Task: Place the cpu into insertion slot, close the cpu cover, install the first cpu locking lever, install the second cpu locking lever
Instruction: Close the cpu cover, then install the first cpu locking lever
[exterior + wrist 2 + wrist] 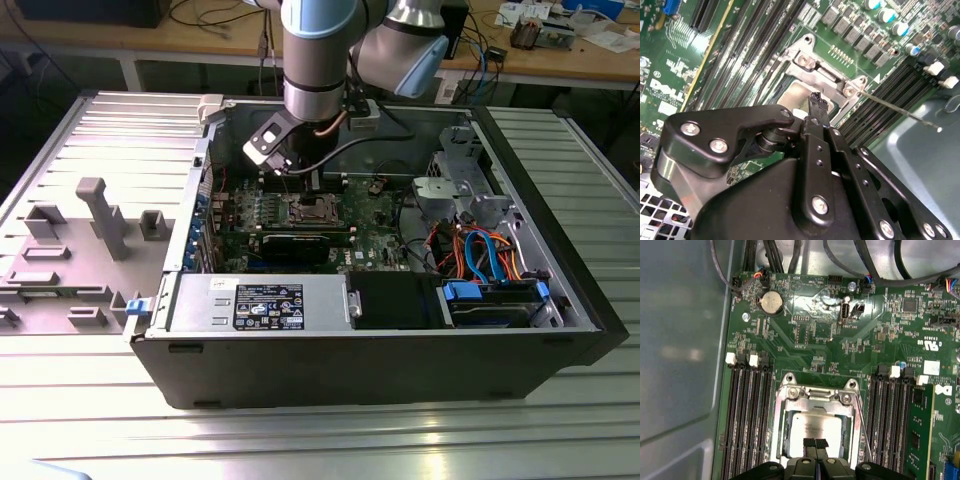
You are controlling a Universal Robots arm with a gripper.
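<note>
A: Pincer state?
B: The gripper [815,444] has its fingertips [809,445] together in the first wrist view, with nothing visible between them. The tips hang just over the cpu [816,426], at the edge opposite the cover's screwed end.
A: Where's the cpu?
B: It's seated in the insertion slot [786,437], silver top up. In the exterior view that spot is in the upper centre of the frame, on the green board [375,240], directly under the arm [315,60].
A: Cover?
B: The cpu cover [817,396] lies down around the chip, which shows through its window. It looks closed.
A: Levers?
B: One thin locking lever [900,111] shows in the second wrist view. It runs from the cover's corner out over the memory slots [747,420], and its free end is well clear of the socket. In the first wrist view the second lever runs along one side of the cover. Can't tell if it's hooked.
A: Anything else?
B: There's a coin battery [771,302] on the board, well apart from the socket. The open computer case [380,370] fills the middle of the exterior view. A grey fixture tray [100,215] sits at the exterior view's left.
</note>
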